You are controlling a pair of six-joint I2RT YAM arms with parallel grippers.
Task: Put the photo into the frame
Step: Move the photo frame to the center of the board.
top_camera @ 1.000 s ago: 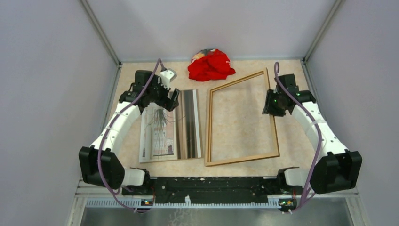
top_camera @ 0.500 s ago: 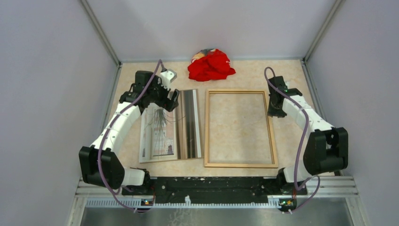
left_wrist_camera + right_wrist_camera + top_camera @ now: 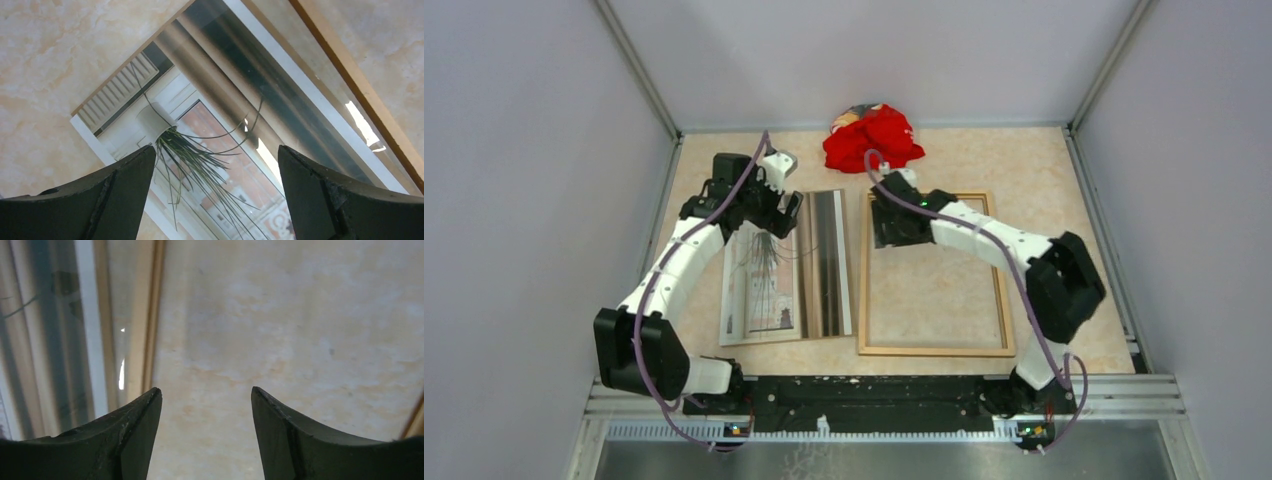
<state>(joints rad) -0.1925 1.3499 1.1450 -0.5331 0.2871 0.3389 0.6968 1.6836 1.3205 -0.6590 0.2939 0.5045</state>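
**Left gripper** (image 3: pixel 212 152): jaws fully apart, nothing held. It hangs over the far half of the photo (image 3: pixel 799 285). In the wrist view, the printed plant and window show between the fingers. Whether the fingers touch the print cannot be told.

**Right gripper** (image 3: pixel 206 390): jaws apart, nothing held. It sits over the far-left corner of the frame (image 3: pixel 934 349), inside the opening. Its wrist view shows bare table (image 3: pixel 1044 170) between the fingers, with the frame's left strip off to the left.

**Photo:** flat on the table, picture side up, left of the frame. Its right edge runs just beside the frame's left strip; contact cannot be confirmed.

**Frame:** flat on the table, right of centre, long sides running near to far. The opening shows only table surface.

**Other items:** a red cloth (image 3: pixel 874 138) lies at the far edge, apart from both task items.

**Progress:** early stage.
- Done: the frame lies flat with its opening free to take the print.
- Left: grip the photo, likely at an edge since it lies flat; carry it right; lower it inside the wooden strips.
- Neither arm has a hold yet.
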